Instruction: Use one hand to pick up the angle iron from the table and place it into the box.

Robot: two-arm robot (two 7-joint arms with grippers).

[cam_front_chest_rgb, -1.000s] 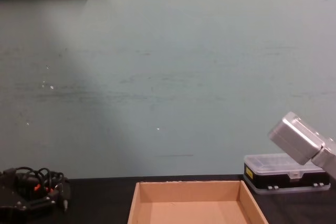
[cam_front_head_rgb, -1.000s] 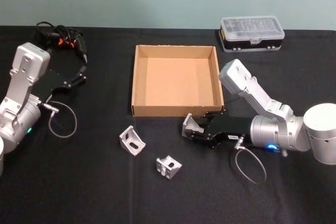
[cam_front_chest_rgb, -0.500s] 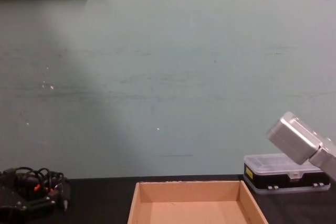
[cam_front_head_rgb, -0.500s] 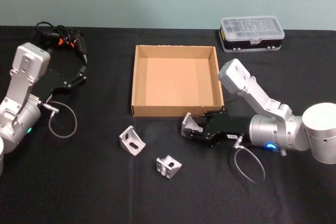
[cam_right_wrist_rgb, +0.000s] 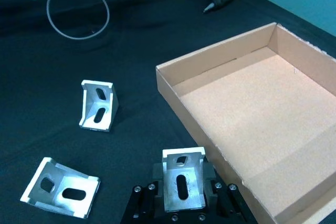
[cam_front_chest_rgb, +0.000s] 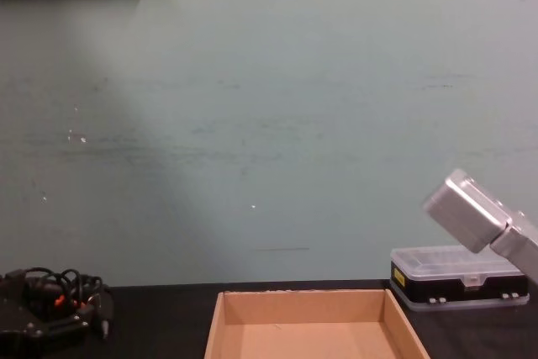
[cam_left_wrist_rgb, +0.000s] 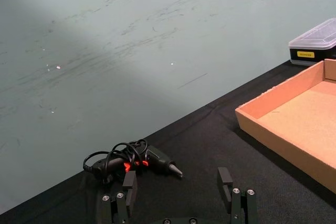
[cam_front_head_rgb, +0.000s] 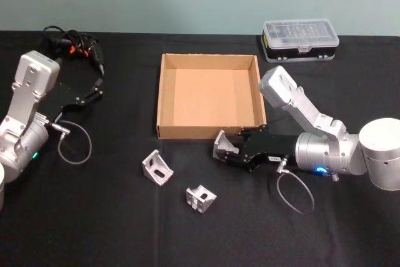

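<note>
1. Table point(cam_front_head_rgb: 94, 217): a matte black top that carries everything else.
2. Box point(cam_front_head_rgb: 187, 132): tan and shallow, set at the middle of the table toward its far side, with its walls square to the table edge.
3. Right gripper point(cam_front_head_rgb: 228, 151): it lies low, just in front of the box's near wall by the right corner, and reaches toward the robot's left. Its black fingers point(cam_right_wrist_rgb: 153, 174) are clamped on both sides of the angle iron.
4. Left gripper point(cam_left_wrist_rgb: 176, 192): it sits at the table's far left, well apart from the box, with its fingers spread apart.
5. Black case point(cam_front_head_rgb: 300, 39): it has a clear lid and sits beyond the box's far right corner.
6. Hot glue gun: it lies with its coiled cord at the far left, and its tip points toward the robot's side of the table.
7. Angle iron point(cam_right_wrist_rgb: 181, 184): this silver bracket sits at the right gripper's tip, just outside the box and close to its near wall.
   - One slotted plate faces the wrist camera, and the long slot runs along the line of the fingers.
   - In the head view it leads leftward.
   - I cannot tell whether it touches the table.
8. Spare brackets: one point(cam_front_head_rgb: 157, 167) lies left of the right gripper. The other point(cam_front_head_rgb: 200, 199) lies nearer the robot. Both rest on the table.
</note>
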